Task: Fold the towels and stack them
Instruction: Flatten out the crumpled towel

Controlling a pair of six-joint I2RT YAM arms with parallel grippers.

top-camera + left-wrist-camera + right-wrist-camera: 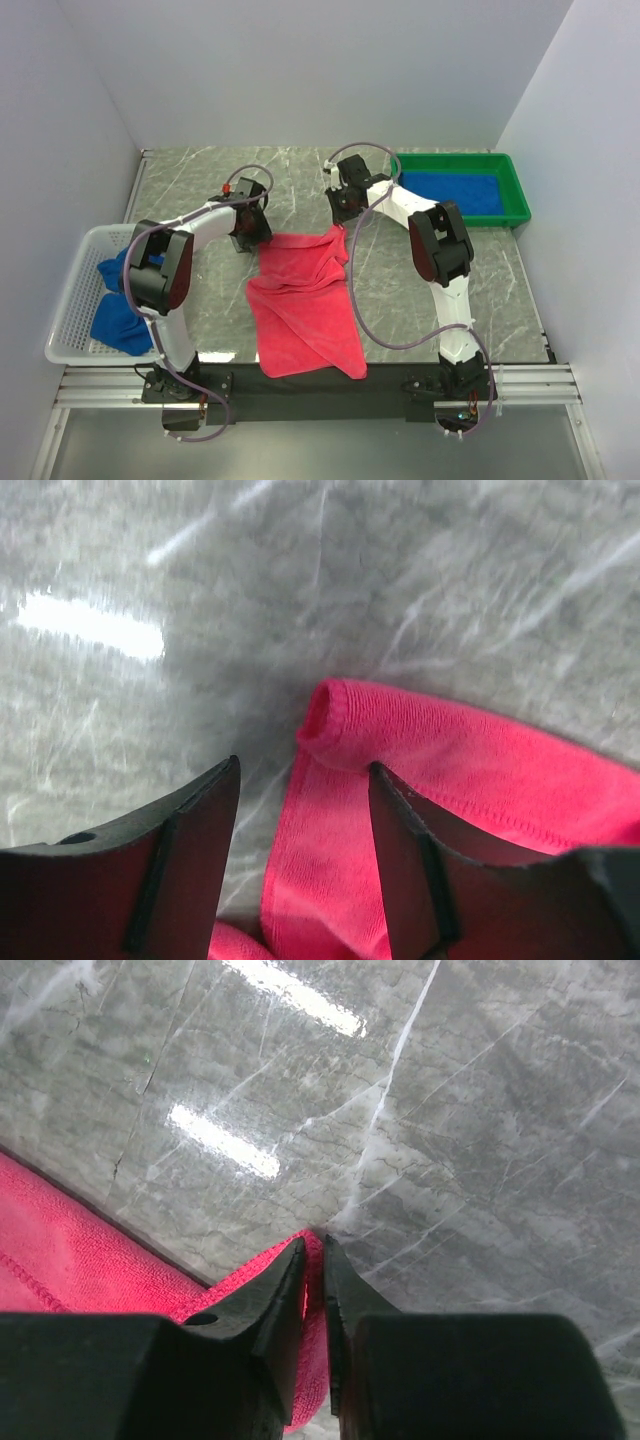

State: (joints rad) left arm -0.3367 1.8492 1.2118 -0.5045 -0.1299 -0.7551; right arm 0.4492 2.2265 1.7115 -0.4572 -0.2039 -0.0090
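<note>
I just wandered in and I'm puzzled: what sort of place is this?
Probably a robotics test bench, not a laundry: a left arm and right arm bolted to a marble-patterned table, plain white walls boxing it in, and a pink-red towel laid out for practice.

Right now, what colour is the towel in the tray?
The towel is royal blue; top external view shows it best.

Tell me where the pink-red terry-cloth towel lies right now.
In the top view, the pink-red terry-cloth towel lies in the middle, its far corners at the left gripper and the right gripper.
</note>
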